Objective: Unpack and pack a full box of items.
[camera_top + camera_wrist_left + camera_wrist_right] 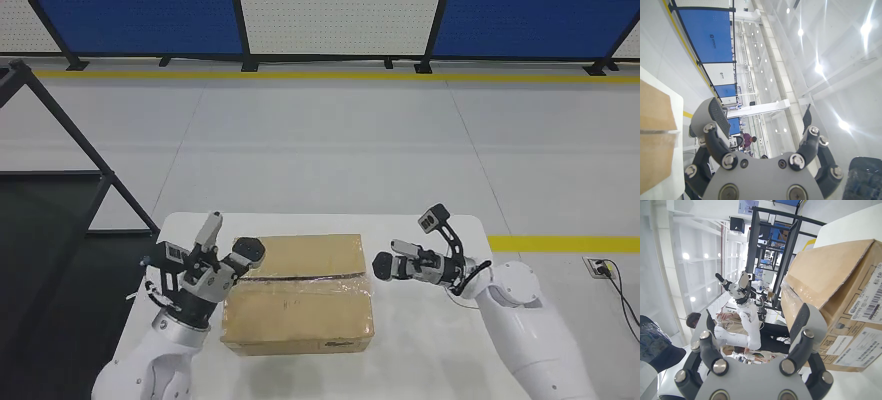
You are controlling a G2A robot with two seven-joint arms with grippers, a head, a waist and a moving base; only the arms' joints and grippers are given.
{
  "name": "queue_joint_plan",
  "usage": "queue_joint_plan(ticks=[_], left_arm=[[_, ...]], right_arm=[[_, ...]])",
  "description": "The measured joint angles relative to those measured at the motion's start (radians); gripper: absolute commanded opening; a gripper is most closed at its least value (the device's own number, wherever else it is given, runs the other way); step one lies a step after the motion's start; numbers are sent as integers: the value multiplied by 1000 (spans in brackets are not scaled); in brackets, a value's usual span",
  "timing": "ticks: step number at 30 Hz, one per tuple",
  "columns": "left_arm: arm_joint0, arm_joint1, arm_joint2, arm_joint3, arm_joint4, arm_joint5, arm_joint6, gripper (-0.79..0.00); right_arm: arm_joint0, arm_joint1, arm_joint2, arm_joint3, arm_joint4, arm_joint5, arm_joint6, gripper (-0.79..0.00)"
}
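Taped box (297, 292) sitting mid-table (430, 340), a hand waiting empty at each end.
Left hand (762, 111) is gaping open by the box's upper-left corner in the top view; right hand (756, 311), also spread wide, is pointing at its right end. Risk: the tape seam (300, 278) is already split, but prying may still drag or tip the box.

White arms (545, 335) carry a grey left hand (761, 113) and right hand (755, 317), black-linked, silver-screwed.
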Motion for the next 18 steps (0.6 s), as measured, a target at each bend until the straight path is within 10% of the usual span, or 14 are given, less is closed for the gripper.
queue_joint_plan(ticks=[8,18], left_arm=[[116,37,-268,28,-57,68,-301,0],[116,39,-247,31,-36,70,-286,0]], right_arm=[[91,-15,-67,88,-54,15,-1,0],[77,-19,-94,36,-84,41,-19,0]])
